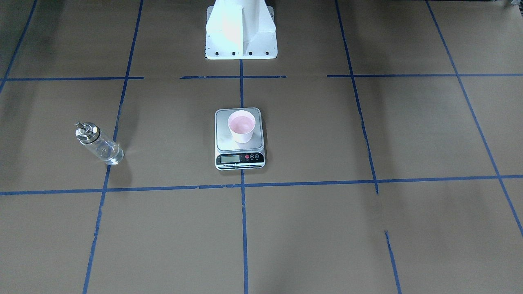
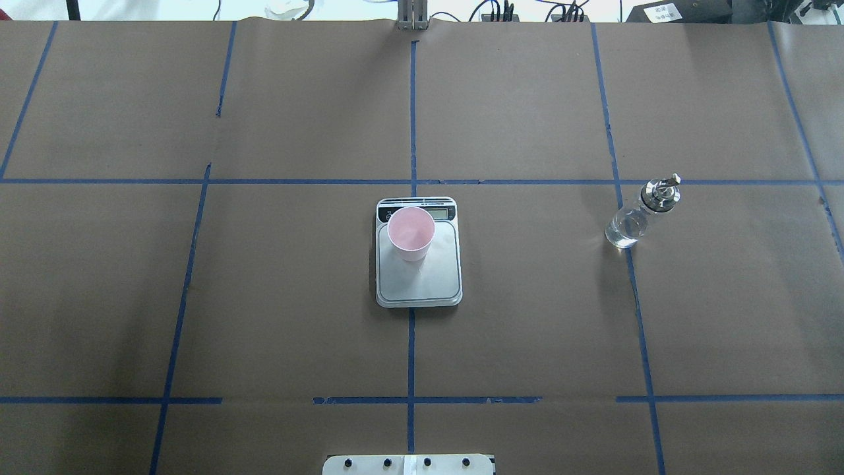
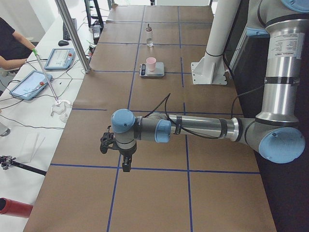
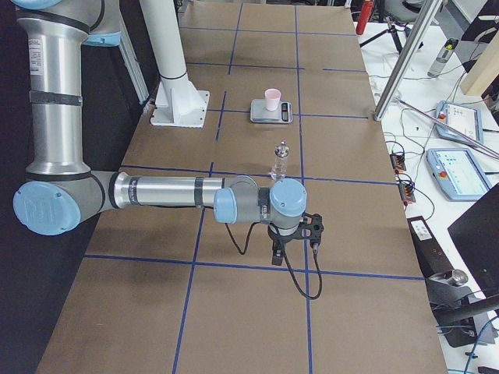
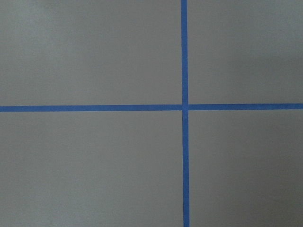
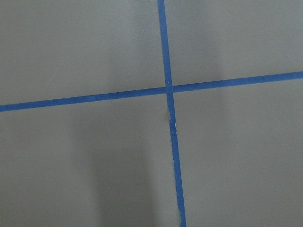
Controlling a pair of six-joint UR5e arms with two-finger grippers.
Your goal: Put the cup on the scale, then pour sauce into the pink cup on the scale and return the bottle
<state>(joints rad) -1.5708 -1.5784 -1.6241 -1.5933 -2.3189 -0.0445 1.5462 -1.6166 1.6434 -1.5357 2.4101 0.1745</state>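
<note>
Overhead exterior: tapered pink cup (image 2: 411, 232) on steel scale (image 2: 422, 284) — jaws' state, cannot tell.

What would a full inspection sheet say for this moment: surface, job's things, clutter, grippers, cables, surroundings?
Surface: table under brown paper with a blue tape grid.
Job's things: cup upright on the scale, toward its display end; bottle upright on the robot's right, apart from the scale, some clear liquid in it.
Clutter: nothing seen.
Grippers: left gripper and right gripper hang over bare paper near the table's ends, far from the job's things; open or shut cannot be told.
Cables: left arm's cable and right arm's cable, black loops at the wrists.
Surroundings: side bench with tablets and wires; a person's arm.
</note>
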